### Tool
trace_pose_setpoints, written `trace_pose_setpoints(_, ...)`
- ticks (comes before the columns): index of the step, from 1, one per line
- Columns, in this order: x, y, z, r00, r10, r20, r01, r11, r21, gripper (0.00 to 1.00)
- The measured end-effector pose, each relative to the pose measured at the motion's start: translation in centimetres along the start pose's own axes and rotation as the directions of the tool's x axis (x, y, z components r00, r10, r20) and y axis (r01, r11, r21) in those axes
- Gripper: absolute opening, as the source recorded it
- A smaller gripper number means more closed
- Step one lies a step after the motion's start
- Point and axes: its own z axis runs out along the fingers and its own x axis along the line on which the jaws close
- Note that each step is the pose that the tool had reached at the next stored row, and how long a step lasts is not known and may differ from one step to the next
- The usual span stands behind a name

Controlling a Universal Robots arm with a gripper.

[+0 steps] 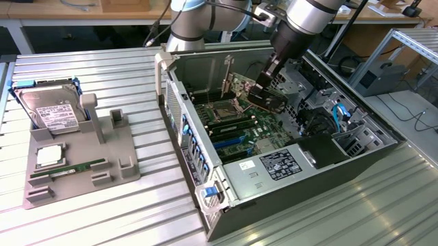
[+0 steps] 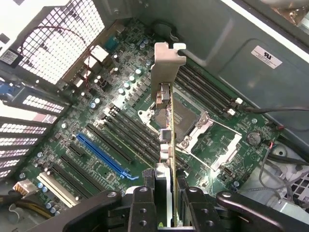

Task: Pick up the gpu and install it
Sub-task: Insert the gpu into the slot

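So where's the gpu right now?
In the exterior view, the gpu is inside the open computer case, held by the gripper over the motherboard.

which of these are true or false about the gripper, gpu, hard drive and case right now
1. The gripper is shut on the gpu. True.
2. The hard drive stands on the grey holder. True.
3. The gpu lies on the grey holder. False: it is held inside the computer case, over the motherboard.
4. The computer case is closed. False: its side is open, leaving the motherboard exposed.
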Motion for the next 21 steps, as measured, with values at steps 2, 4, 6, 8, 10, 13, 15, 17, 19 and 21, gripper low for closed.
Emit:
trace_pose_setpoints(2, 0.0, 0.0, 0.0, 0.9998, -0.018, -0.0033, 0.018, 0.9998, 0.0005, 0.28)
trace_pose_setpoints(4, 0.0, 0.0, 0.0, 0.9993, -0.036, -0.0064, 0.036, 0.9994, 0.0009, 0.28)
trace_pose_setpoints(6, 0.0, 0.0, 0.0, 0.9987, -0.05, -0.009, 0.05, 0.9987, 0.0011, 0.28)
trace_pose_setpoints(8, 0.0, 0.0, 0.01, 0.9975, -0.069, -0.0123, 0.069, 0.9976, 0.0014, 0.28)
trace_pose_setpoints(10, 0.0, 0.0, 0.0, 0.9964, -0.084, -0.0151, 0.084, 0.9965, 0.0017, 0.28)
trace_pose_setpoints(13, 0.0, 0.0, 0.01, 0.9942, -0.105, -0.0189, 0.105, 0.9944, 0.0019, 0.28)
trace_pose_setpoints(15, 0.0, 0.0, 0.01, 0.9931, -0.116, -0.0207, 0.116, 0.9933, 0.0019, 0.28)
trace_pose_setpoints(17, 0.0, 0.0, 0.01, 0.9919, -0.125, -0.0224, 0.125, 0.9921, 0.002, 0.28)
trace_pose_setpoints(19, 0.0, 0.0, 0.01, 0.9907, -0.134, -0.024, 0.134, 0.991, 0.002, 0.28)
trace_pose_setpoints(21, 0.0, 0.0, 0.01, 0.9894, -0.143, -0.0257, 0.143, 0.9897, 0.0021, 0.28)
